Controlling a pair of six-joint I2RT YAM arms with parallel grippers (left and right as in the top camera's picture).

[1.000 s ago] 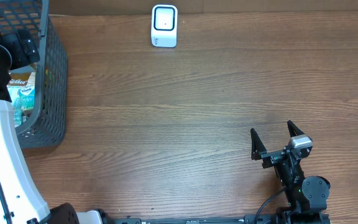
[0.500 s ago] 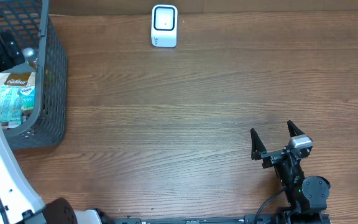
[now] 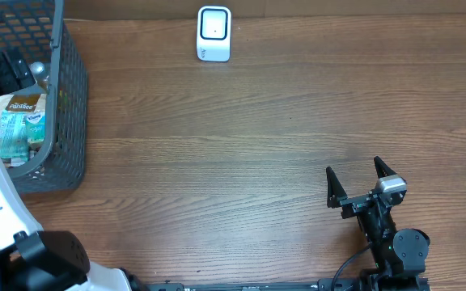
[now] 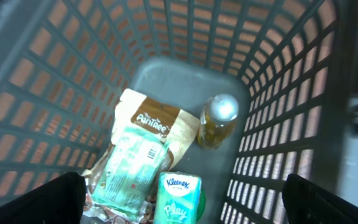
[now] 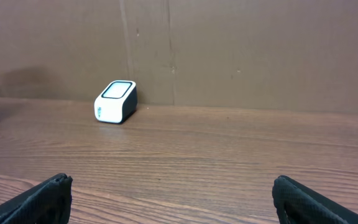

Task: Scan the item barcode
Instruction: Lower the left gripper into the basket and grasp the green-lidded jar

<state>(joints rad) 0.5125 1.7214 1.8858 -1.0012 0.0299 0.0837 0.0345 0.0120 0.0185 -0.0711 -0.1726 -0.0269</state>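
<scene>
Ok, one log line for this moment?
left gripper open over basket | right gripper open, empty | scanner: no item presented | nothing held

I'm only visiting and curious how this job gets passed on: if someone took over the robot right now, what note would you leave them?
Left gripper: jaws open, empty, hovering above the contents of the basket.
Right gripper: jaws open, empty, near the front right of the table.
Items: Pantree pouch, Kleenex pack and bottle all lie in the basket. The scanner sits at the table's far edge.
Done: nothing picked or scanned.
Left: grasp an item, carry it to the scanner, show its barcode.
</scene>
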